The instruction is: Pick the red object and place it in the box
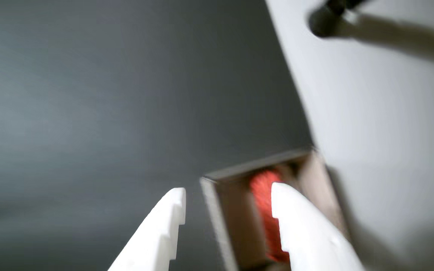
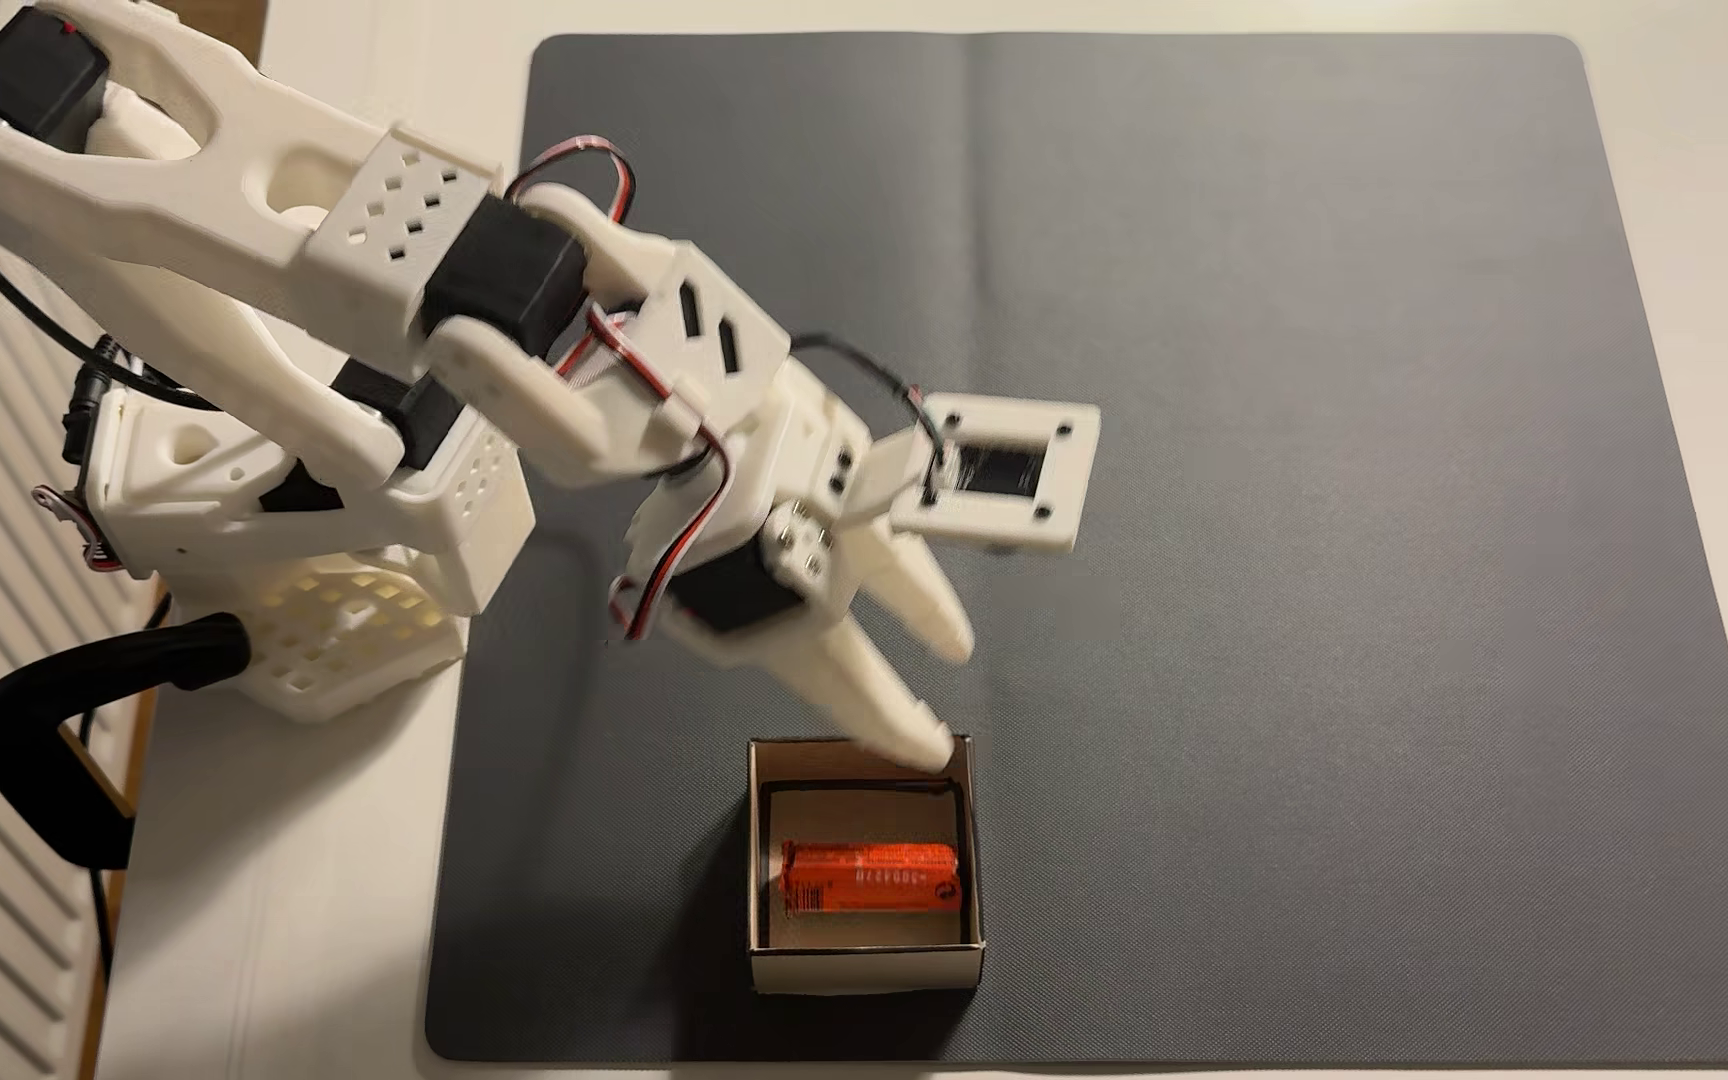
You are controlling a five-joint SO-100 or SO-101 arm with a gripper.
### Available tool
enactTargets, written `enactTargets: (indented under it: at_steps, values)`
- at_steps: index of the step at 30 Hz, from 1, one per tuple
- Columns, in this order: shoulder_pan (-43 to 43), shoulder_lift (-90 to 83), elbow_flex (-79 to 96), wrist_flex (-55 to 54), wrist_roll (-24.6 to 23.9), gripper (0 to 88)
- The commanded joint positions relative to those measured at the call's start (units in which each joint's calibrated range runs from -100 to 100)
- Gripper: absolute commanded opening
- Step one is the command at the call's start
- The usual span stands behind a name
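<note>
Hand (image 2: 948,696) part open, empty, above box (image 2: 865,966).

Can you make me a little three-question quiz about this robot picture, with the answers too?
1. True or false: the red object lies inside the box.
2. What is the gripper holding? A) the red object B) nothing C) the box
3. Fill in the word: the box stands on a dark grey ____.

Key:
1. True. In the fixed view it lies flat on the box floor.
2. B. The white fingers are spread apart with nothing between them, and one fingertip is over the box's far rim.
3. Mat.
</note>
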Motion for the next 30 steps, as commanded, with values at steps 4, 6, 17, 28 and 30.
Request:
enactTargets:
  at_steps: [4, 6, 17, 28, 30]
  values:
    - [-10.8, -1.0, -6.5, 0.1, -6.8, 16.5]
    - [-13.5, -1.0, -7.3, 0.1, -8.1, 12.8]
    - [-18.0, -13.7, -1.7, 9.0, -8.6, 0.8]
    - [-16.3, -33.0, 13.4, 20.4, -8.5, 0.8]
    - [-16.3, -36.7, 16.4, 23.3, -8.5, 0.8]
